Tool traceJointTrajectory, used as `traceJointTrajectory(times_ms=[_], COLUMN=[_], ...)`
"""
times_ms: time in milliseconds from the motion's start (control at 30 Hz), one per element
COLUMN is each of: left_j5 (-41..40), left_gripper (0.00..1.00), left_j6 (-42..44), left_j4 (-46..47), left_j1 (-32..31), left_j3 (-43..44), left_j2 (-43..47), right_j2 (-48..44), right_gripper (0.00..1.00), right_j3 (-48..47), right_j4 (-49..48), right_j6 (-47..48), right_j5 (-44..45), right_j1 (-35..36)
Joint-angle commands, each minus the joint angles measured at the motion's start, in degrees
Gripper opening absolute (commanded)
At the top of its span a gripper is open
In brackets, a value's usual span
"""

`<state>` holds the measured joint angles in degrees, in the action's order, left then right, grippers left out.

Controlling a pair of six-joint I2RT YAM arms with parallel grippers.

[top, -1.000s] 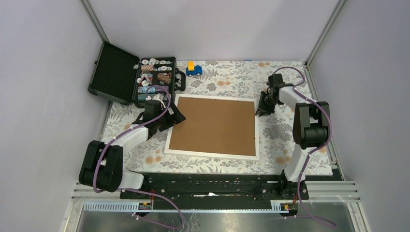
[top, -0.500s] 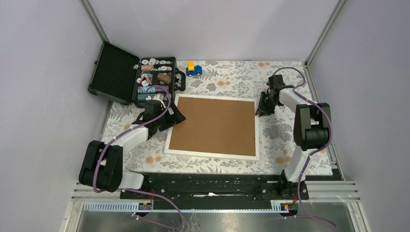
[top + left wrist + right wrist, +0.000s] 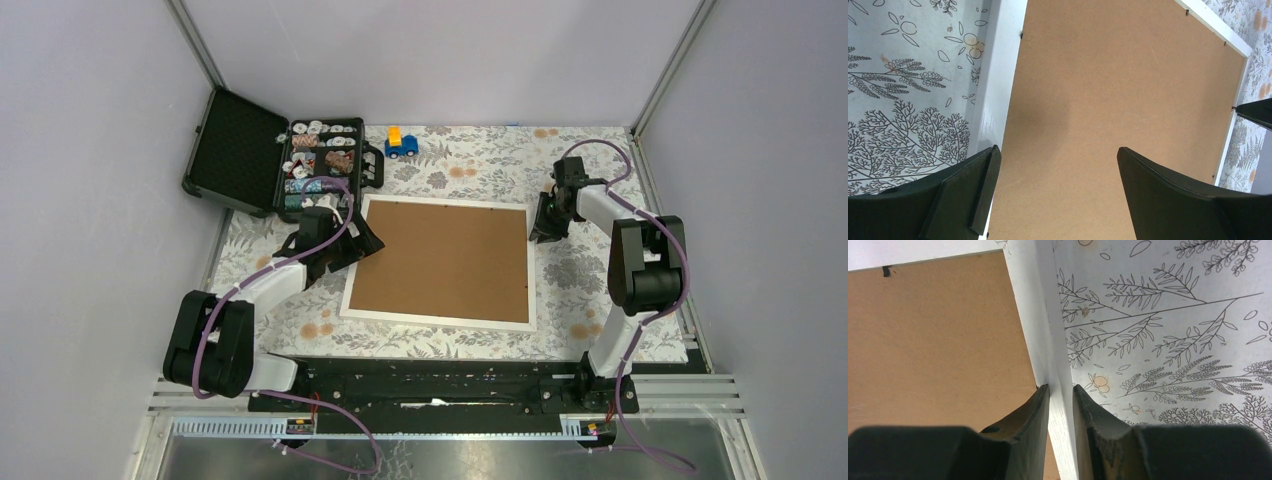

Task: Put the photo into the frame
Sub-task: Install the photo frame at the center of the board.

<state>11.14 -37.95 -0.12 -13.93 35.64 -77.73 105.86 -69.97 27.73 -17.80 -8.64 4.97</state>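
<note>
The white frame (image 3: 440, 260) lies face down on the table with its brown back up. The photo is hidden. My left gripper (image 3: 362, 240) is open over the frame's left edge, its jaws wide apart above the brown back (image 3: 1108, 80) in the left wrist view (image 3: 1058, 150). My right gripper (image 3: 540, 228) is shut on the frame's right moulding (image 3: 1040, 315) near the far right corner, one finger on each side of the white strip in the right wrist view (image 3: 1061, 387).
An open black case (image 3: 235, 150) with several small items stands at the back left, close behind my left arm. A blue and yellow toy car (image 3: 401, 143) sits at the back. A floral cloth (image 3: 590, 280) covers the table.
The right arm's wrist and elbow have shifted slightly toward the front. Its gripper stays on the frame's right edge. The left arm and the frame have not moved.
</note>
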Motion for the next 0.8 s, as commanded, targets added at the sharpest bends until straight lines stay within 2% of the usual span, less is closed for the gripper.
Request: traceJointTrajectory(times_ms=[0,533,767], left_j5=[-0.15,0.12,0.2], left_gripper=[0.95,0.95,0.95], left_j6=[0.69,0.51,0.51], left_j4=[-5.24,-4.88,-4.9], left_j1=[-0.19,-0.22,-0.19], left_j3=[-0.71,-0.6,-0.51], left_j2=[-2.06,-2.56,-2.25], right_j2=[-0.7,5.54,5.83], right_gripper=[0.3,0.3,0.3], right_j3=[2.11,-0.85,1.52], right_j4=[4.71,1.54,0.96], right_j6=[1.45,2.02,2.02], right_j5=[3.77,0.78,-0.2], right_j1=[0.56,1.75,4.61])
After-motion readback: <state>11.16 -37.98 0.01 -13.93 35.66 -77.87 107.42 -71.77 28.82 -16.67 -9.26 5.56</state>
